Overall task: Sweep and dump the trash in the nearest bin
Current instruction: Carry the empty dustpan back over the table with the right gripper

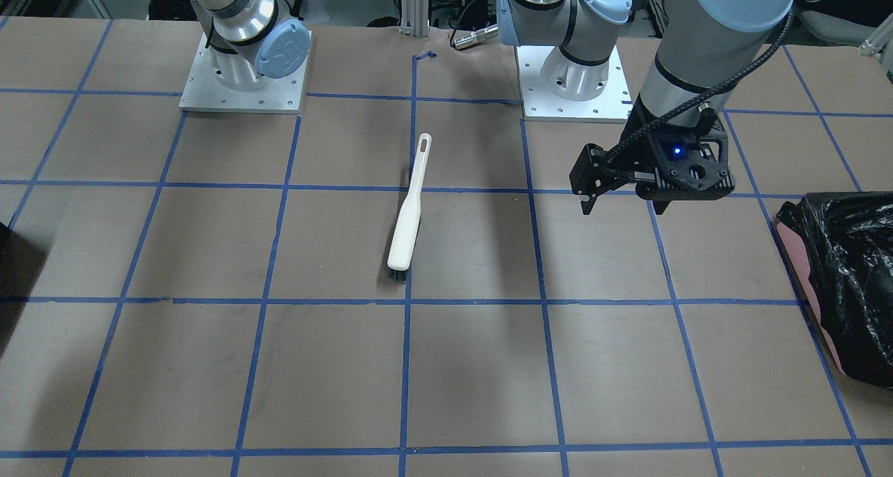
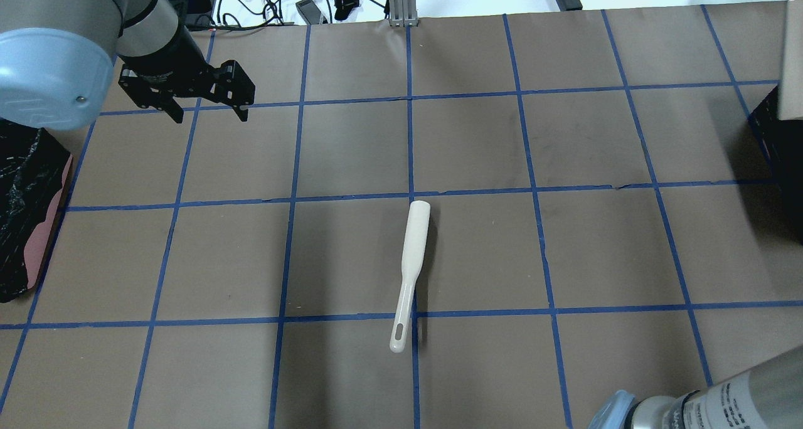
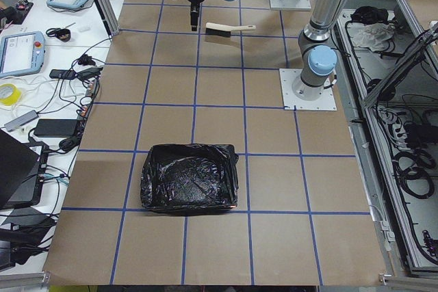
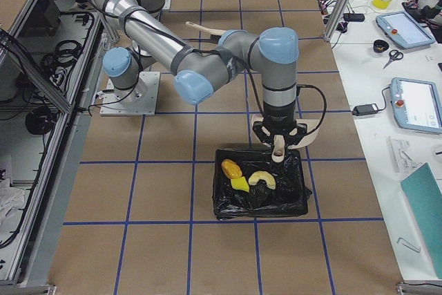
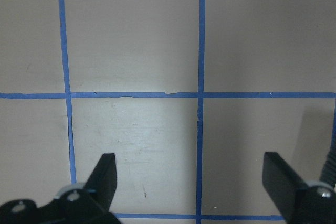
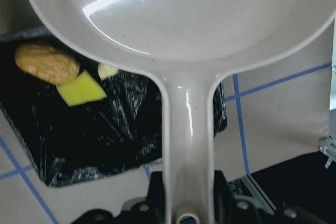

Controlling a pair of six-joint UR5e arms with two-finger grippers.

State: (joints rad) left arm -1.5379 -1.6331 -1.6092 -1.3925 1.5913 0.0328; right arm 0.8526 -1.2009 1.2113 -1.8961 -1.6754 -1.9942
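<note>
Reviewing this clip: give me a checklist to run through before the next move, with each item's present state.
1. Trash dumped: ok. The sponge, bun and pastry lie in the bin.
2. Hold of the right gripper on the dustpan: ok, jaws shut on its handle.
3. Nothing left on the dustpan: ok as far as the wrist view shows.
4. State of the left gripper: ok, jaws open and empty, above the table.
5. The brush: ok, lying on the table, apart from both arms.
</note>
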